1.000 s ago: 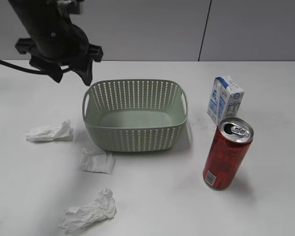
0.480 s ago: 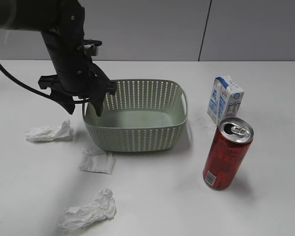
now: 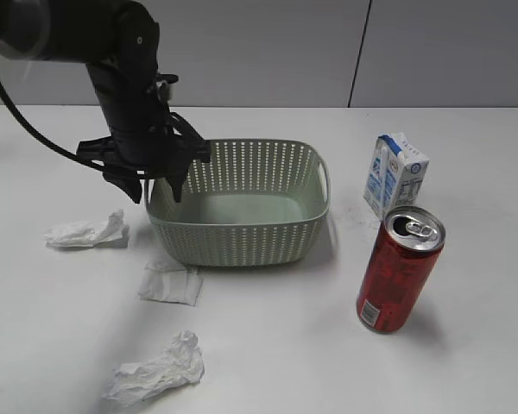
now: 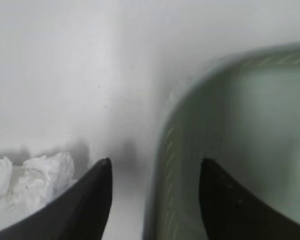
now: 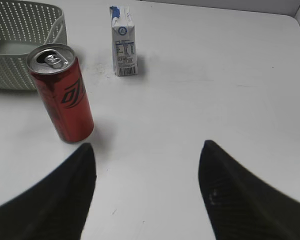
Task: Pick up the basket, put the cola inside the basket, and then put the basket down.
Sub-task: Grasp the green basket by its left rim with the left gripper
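The pale sage-green basket (image 3: 242, 207) stands on the white table, empty. My left gripper (image 3: 155, 188) is open and straddles its left wall: in the left wrist view the gripper (image 4: 155, 172) has one finger outside and one inside, with the basket wall (image 4: 170, 150) between them, untouched. The red cola can (image 3: 399, 272) stands upright at the right front, apart from the basket. In the right wrist view my right gripper (image 5: 147, 155) is open and empty above bare table, to the right of the cola (image 5: 62, 92). The right gripper is out of the exterior view.
A small blue-and-white carton (image 3: 395, 176) stands behind the cola; it also shows in the right wrist view (image 5: 123, 41). Crumpled white tissues lie left of the basket (image 3: 88, 231), in front of it (image 3: 171, 283) and at the front left (image 3: 155, 371).
My left arm has come down from above the basket's back left onto its left wall, with the open fingers now either side of the rim. The basket and cola have not moved.
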`<act>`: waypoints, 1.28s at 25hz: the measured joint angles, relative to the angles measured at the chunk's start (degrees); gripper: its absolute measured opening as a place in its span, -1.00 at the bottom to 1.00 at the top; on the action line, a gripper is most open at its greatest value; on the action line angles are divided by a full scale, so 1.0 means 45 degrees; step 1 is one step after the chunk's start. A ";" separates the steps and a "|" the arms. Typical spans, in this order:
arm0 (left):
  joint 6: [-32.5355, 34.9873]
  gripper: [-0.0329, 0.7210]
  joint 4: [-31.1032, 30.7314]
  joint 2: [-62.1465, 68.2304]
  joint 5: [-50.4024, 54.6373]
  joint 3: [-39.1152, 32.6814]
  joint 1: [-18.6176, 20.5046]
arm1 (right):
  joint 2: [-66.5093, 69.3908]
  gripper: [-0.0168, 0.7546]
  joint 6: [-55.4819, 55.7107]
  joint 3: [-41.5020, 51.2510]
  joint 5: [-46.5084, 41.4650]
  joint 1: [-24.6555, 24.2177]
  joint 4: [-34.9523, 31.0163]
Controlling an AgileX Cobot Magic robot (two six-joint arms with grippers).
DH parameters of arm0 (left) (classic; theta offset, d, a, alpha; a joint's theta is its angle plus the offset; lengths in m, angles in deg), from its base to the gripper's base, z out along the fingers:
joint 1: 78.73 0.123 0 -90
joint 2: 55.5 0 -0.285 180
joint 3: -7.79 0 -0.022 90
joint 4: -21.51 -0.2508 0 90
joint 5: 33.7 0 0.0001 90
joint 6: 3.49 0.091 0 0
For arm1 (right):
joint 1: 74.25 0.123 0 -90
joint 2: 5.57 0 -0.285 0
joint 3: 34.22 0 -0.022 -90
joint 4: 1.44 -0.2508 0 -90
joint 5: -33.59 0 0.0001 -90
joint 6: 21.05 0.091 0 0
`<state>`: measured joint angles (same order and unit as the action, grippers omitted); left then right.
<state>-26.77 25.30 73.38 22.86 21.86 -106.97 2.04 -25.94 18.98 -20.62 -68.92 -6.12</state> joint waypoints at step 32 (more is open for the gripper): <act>-0.0328 -0.91 0.0761 -0.1275 0.0710 0.0040 0.0739 | 0.0233 0.31 0.0011 -0.0243 -0.0070 0.0000 -0.0083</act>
<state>-28.25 28.72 67.64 26.06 22.04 -103.64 3.09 -25.89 17.88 -20.93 -68.92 -6.49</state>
